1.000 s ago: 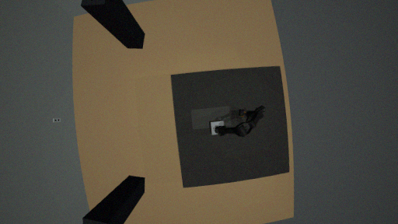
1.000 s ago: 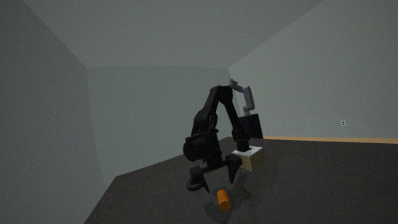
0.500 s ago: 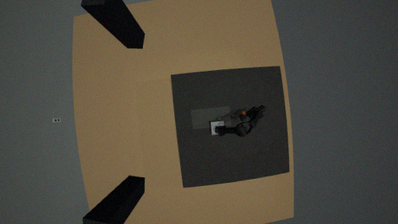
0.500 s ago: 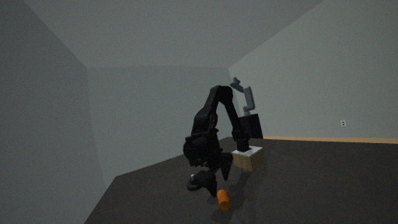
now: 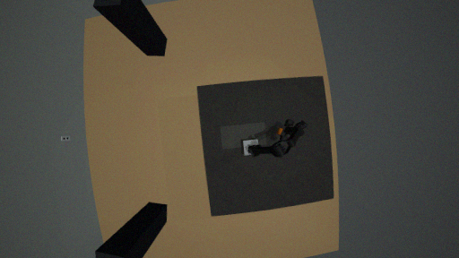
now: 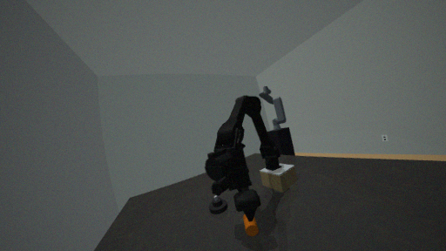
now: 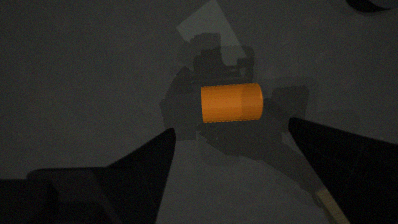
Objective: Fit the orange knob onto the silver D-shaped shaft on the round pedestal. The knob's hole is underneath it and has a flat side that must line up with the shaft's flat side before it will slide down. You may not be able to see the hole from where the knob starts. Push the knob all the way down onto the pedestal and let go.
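Observation:
The orange knob (image 5: 280, 131) (image 6: 251, 227) (image 7: 231, 103) lies on its side on the dark table top. No hole shows on it. My gripper (image 7: 230, 128) is open and empty above the knob. In the wrist view its fingertips stand wide, to the left and right and a little below the knob, whose long axis runs across from finger to finger. The round dark pedestal (image 6: 218, 206) stands left of and behind the knob in the exterior view, with the silver shaft (image 6: 216, 198) upright on it. Only the pedestal's edge (image 7: 370, 5) shows at the wrist view's top right. The shaft's flat side cannot be made out.
The arm's base stands on a wooden box with a white top (image 5: 246, 144) (image 6: 285, 168), right of and behind the knob in the exterior view. The dark table top (image 5: 269, 188) (image 6: 348, 200) extends around them. Arm shadows fall around the knob.

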Motion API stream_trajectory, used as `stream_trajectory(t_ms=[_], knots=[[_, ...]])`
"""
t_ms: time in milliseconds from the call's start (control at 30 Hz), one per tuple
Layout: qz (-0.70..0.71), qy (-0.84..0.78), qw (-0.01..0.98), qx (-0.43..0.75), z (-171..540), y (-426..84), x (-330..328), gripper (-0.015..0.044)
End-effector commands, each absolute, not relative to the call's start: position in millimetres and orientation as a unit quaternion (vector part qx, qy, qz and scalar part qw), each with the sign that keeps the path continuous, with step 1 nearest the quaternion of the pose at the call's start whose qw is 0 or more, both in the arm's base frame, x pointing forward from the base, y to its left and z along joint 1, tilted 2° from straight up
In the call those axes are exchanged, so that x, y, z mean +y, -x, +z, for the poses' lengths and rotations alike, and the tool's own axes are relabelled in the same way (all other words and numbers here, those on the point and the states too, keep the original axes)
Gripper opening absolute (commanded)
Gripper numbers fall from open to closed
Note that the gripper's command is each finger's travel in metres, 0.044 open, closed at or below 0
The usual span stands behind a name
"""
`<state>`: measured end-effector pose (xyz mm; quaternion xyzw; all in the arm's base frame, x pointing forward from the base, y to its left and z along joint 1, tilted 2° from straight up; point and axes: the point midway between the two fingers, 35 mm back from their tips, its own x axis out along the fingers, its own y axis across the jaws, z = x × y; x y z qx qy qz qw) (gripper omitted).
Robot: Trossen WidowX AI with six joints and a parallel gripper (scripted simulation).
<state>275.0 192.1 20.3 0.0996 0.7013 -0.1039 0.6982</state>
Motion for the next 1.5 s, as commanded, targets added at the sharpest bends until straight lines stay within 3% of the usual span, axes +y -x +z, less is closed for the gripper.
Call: stream_trajectory(t_ms=[0,500,1467], knots=[[0.197,0.196,0.678,0.681,24,-277,197,0.0440],[0.410,0.408,0.576,0.578,25,-277,200,0.0440],[0.413,0.411,0.574,0.576,0,-277,200,0.0440]])
